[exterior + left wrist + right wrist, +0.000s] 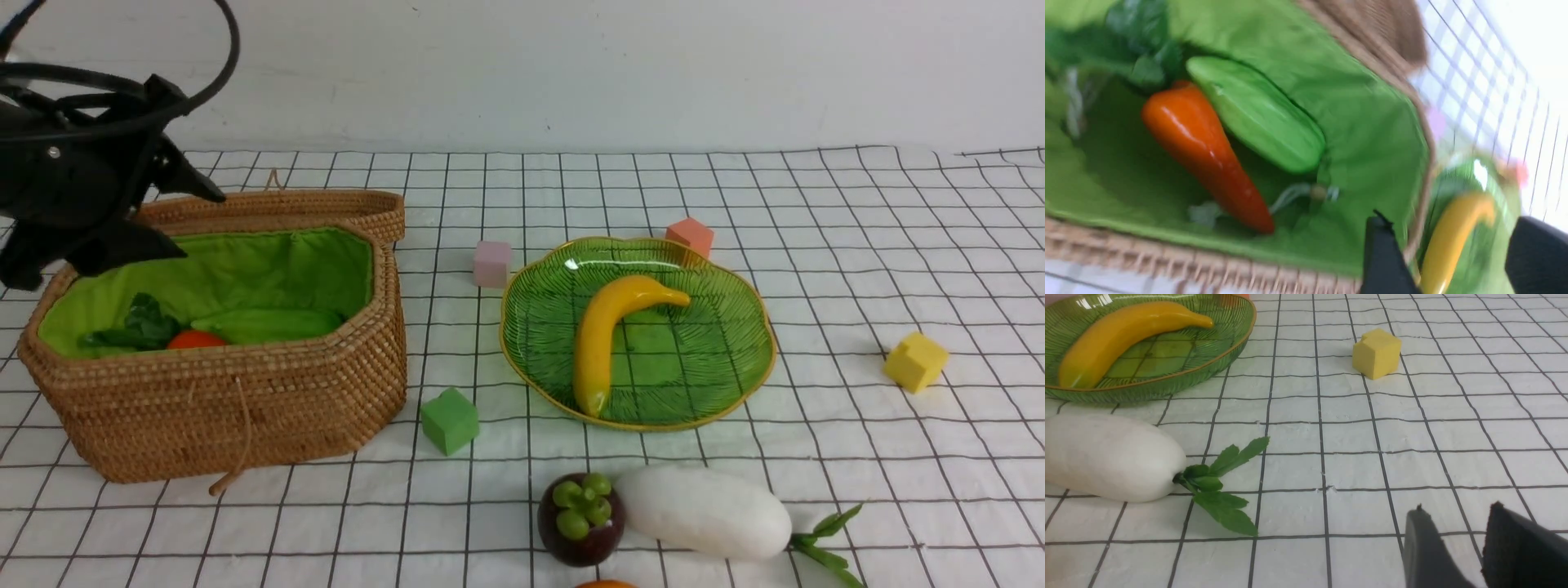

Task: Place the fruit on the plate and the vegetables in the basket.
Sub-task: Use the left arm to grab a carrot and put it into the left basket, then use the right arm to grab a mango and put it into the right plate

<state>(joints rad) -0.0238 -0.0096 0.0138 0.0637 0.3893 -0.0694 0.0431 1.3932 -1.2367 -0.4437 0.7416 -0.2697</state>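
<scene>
Banana on plate; carrot, cucumber in basket; radish, mangosteen, mango pending. Left gripper spread, right gripper parted, empty.

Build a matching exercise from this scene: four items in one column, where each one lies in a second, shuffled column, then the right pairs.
Items
1. banana
2. carrot
3. radish
4. yellow cube

Places
A. inside the basket, next to the cucumber
B. on the checked cloth, right beside the mangosteen
C. lying on the green plate
D. alone on the cloth, to the right of the plate

Pairs: 1-C, 2-A, 3-B, 4-D
</scene>
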